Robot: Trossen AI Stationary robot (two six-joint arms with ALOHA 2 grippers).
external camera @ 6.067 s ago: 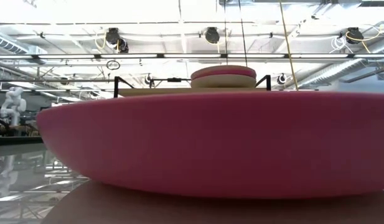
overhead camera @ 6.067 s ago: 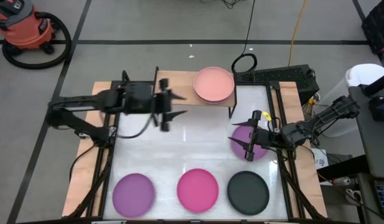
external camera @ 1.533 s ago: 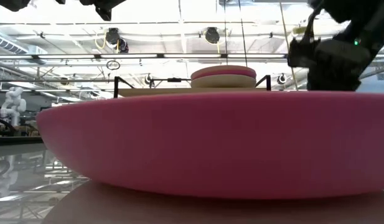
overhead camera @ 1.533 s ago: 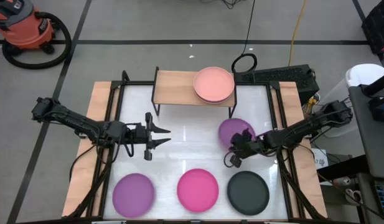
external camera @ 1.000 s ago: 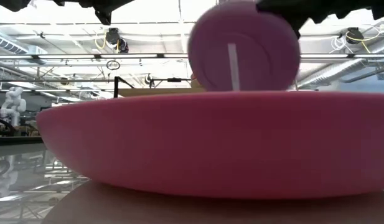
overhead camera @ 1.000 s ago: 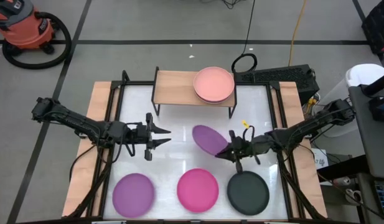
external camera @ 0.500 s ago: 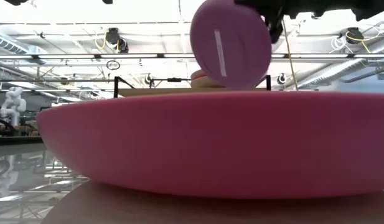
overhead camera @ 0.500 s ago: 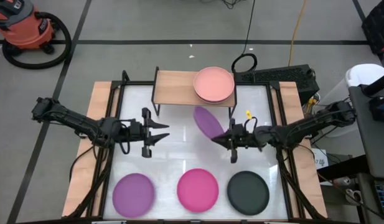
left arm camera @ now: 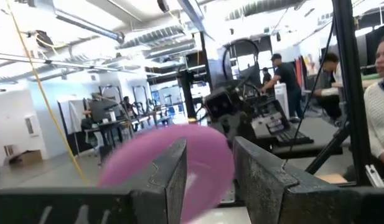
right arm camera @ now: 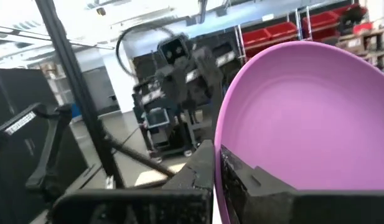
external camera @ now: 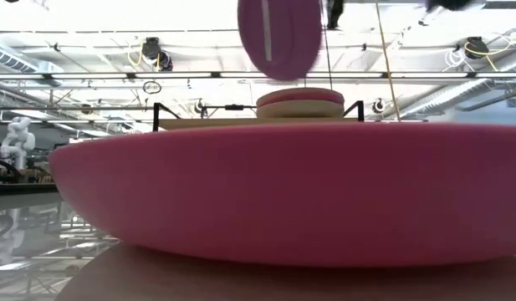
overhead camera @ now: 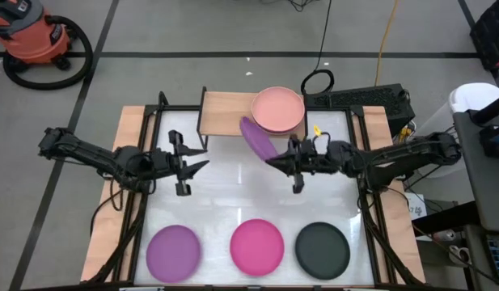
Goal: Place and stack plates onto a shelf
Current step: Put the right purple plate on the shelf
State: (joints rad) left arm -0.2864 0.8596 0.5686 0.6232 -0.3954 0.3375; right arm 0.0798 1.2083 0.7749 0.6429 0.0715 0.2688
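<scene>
My right gripper (overhead camera: pixel 271 159) is shut on a purple plate (overhead camera: pixel 256 137), which stands nearly on edge in the air just in front of the shelf (overhead camera: pixel 226 112). The low view shows this plate (external camera: pixel 278 33) high above the shelf's board (external camera: pixel 241 123). On the right half of the shelf a salmon plate (overhead camera: pixel 277 109) lies on top of a beige plate (external camera: pixel 299 109). My left gripper (overhead camera: pixel 202 158) hangs open over the table's left half, pointing at the held plate (left arm camera: pixel 142 168) and touching nothing. My right gripper pinches the purple plate's rim (right arm camera: pixel 221 140) between its two fingers, one on the hollow upper face and one on the underside. The fingers lie about level and point toward the table's left. The plate is lifted clear of the table and stands steeply tilted.
A purple plate (overhead camera: pixel 174 248), a magenta plate (overhead camera: pixel 257 245) and a black plate (overhead camera: pixel 322 246) lie in a row along the table's near edge. The shelf's left half shows bare board. People stand in the room beyond the table (left arm camera: pixel 285 74).
My right gripper has carried the purple plate up and toward the far edge and the shelf, a little to the left. The plate has tipped from a slant to nearly on edge. My left gripper has drifted a little toward the far left.
</scene>
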